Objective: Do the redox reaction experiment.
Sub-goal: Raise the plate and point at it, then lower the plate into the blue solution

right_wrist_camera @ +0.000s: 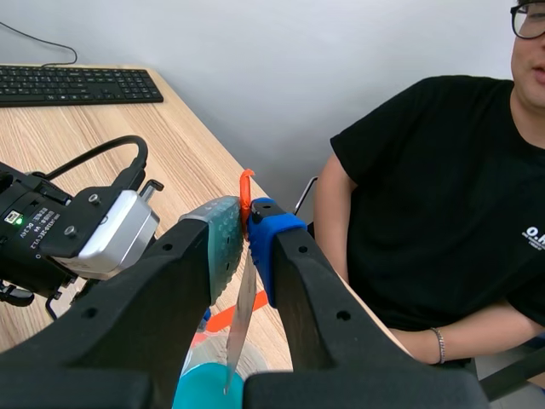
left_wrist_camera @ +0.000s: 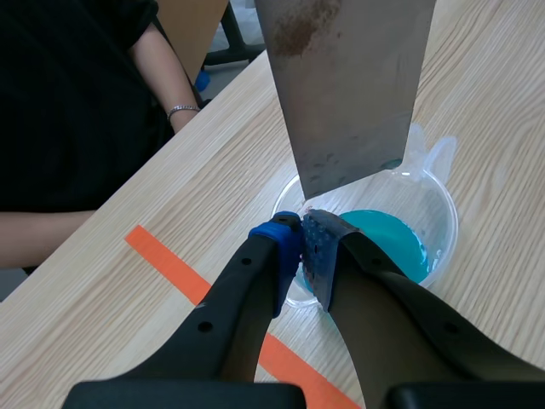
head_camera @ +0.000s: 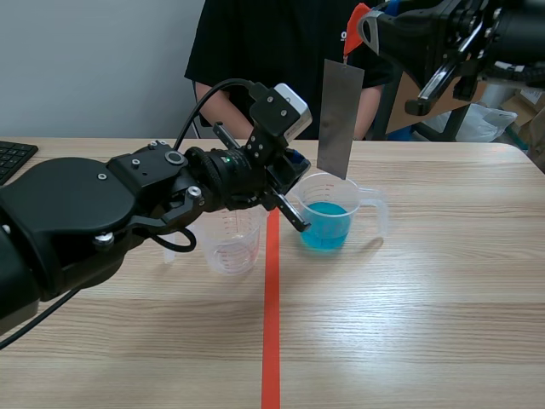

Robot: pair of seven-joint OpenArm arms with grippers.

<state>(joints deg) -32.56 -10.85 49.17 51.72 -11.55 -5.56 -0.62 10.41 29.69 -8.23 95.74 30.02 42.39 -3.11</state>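
- We see the left gripper (head_camera: 294, 213) (left_wrist_camera: 302, 230) at the 9 o'clock side of a clear cup (head_camera: 361, 209) (left_wrist_camera: 443, 247). Its fingers are pinched together near the cup's rim, with nothing between them.
- The cup stands on the table (head_camera: 426, 324), just at 3 o'clock of the orange-red tape line (head_camera: 271, 315). It holds blue liquid (head_camera: 325, 223) (left_wrist_camera: 392, 239) in its lower part, and its handle points toward 3 o'clock.
- The right gripper (head_camera: 366, 30) (right_wrist_camera: 244, 226) is raised at about 1 o'clock of the cup. Its fingers are clamped on the orange-red tab at the top of a grey metal sheet (head_camera: 340, 119) (left_wrist_camera: 349, 85) (right_wrist_camera: 243, 311).
- The tab (head_camera: 355, 19) (right_wrist_camera: 245, 189) sticks up from the sheet's top, above the pads.
- The sheet hangs upright over the cup. Its lower edge is about level with the rim, on the 11 o'clock side, and above the liquid without touching it.
- In the left wrist view we notice a brownish stain near the sheet's top.
- An empty cup (head_camera: 232, 243) stands at 9 o'clock of the tape line, under the left arm.
- A keyboard (head_camera: 13, 158) (right_wrist_camera: 77, 85) lies at the table's far 9 o'clock edge.
- A person (head_camera: 272, 51) (right_wrist_camera: 443, 221) in a black shirt sits at 12 o'clock, across the table.
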